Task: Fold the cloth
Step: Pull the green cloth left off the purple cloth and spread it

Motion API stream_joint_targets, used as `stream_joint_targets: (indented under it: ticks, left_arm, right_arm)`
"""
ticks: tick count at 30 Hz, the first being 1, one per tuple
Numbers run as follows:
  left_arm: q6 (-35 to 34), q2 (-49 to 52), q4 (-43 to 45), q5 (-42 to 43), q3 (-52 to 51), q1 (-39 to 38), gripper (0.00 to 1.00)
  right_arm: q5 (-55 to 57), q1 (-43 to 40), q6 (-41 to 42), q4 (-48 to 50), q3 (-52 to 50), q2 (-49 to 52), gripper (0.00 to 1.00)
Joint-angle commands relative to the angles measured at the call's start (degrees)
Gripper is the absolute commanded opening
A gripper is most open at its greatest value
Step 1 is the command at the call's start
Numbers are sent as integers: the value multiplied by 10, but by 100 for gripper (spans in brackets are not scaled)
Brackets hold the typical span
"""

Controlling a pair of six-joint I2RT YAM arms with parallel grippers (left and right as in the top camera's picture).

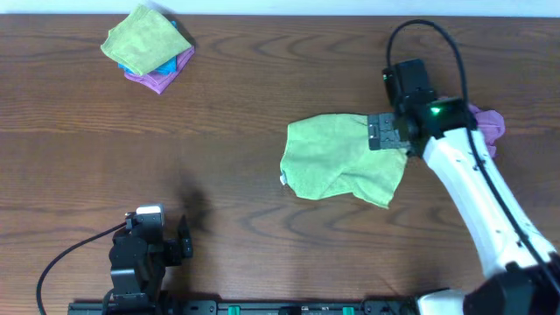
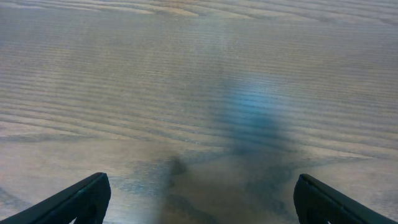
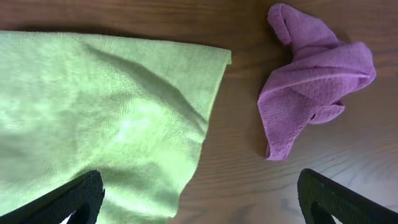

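Centre-right of the overhead frame: green cloth point(image 1: 337, 157), one layer, rumpled, not yet folded. Right gripper point(image 1: 382, 133) at its right edge, fingers spread; contact with the fabric probably none, hard to confirm. Left gripper point(image 2: 202, 199), lower left, spread over bare table point(image 2: 186, 74). Purple cloth point(image 3: 317, 74) just beside. Recommended: pinch the green edge only, then carry it squarely to the opposite edge.

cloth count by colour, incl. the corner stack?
Green cloth: 2, spread one, stack top
Purple cloth: 2, crumpled one, stack bottom
Blue cloth: 1, mid-stack
Total: 5
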Motion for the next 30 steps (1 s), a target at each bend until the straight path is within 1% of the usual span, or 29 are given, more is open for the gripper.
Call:
stream_joint_targets:
  ticks: [1, 3, 6, 9, 12, 15, 20, 21, 24, 27, 30]
  left_arm:
    - [-4, -3, -2, -8, -6, 4, 95]
    - [-4, -3, -2, -8, -6, 4, 95]
    - [-4, -3, -2, -8, -6, 4, 95]
    - [-4, -3, -2, -8, -6, 4, 95]
    - [-4, -3, -2, -8, -6, 4, 95]
    - [-4, -3, -2, -8, -6, 4, 95]
    - [-8, -3, 1, -1, -6, 4, 95]
    - [-16, -3, 7, 8, -6, 4, 95]
    - [-70, -3, 22, 45, -6, 4, 95]
    - [-102, -3, 66, 135, -2, 4, 95]
    - [-155, 5, 80, 150, 24, 3, 95]
  right_arm:
    - [-86, -4, 24, -11, 9, -42, 99]
    - [-122, -4, 45, -28, 9, -57, 99]
    - [-147, -5, 75, -68, 8, -65, 99]
    - [-167, -12, 78, -89, -14, -69, 99]
    - [-184, -25, 78, -59, -74, -94, 99]
    - [-245, -56, 76, 6, -169, -150, 99]
    - [-336, -115, 80, 85, -288, -229, 99]
    - [-344, -126, 87, 90, -303, -236, 99]
    - [-372, -156, 98, 111, -344, -243, 99]
    - [-395, -178, 99, 139, -380, -243, 99]
    - [-411, -197, 100, 169, -412, -243, 99]
